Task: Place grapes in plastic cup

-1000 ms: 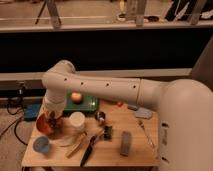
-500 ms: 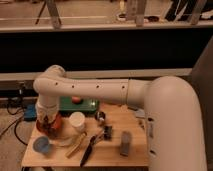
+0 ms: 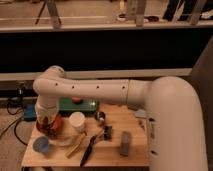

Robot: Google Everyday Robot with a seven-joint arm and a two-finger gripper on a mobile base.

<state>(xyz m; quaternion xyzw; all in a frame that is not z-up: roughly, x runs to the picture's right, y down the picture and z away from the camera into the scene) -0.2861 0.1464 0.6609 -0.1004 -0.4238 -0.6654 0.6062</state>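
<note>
The light-blue plastic cup [image 3: 41, 145] stands at the front left corner of the wooden table [image 3: 135, 155]. My white arm reaches in from the right, bends at the far left and drops straight down. My gripper [image 3: 46, 121] hangs over the red-orange bowl [image 3: 52, 129], just behind the blue cup. The grapes are held in my gripper; the gripper covers the inside of the bowl. The gripper is above and slightly right of the blue cup, apart from it.
A taller white cup [image 3: 77, 121] stands right of the bowl. An orange round fruit [image 3: 75, 100] lies on a green tray [image 3: 85, 105] at the back. A yellowish item [image 3: 75, 145], a black tool [image 3: 91, 146] and a grey upright object [image 3: 125, 143] lie at the front.
My arm's bend has swung left and lower, bringing the gripper down over the red-orange bowl. Over the last half second it has hardly moved. The cups have not moved.
</note>
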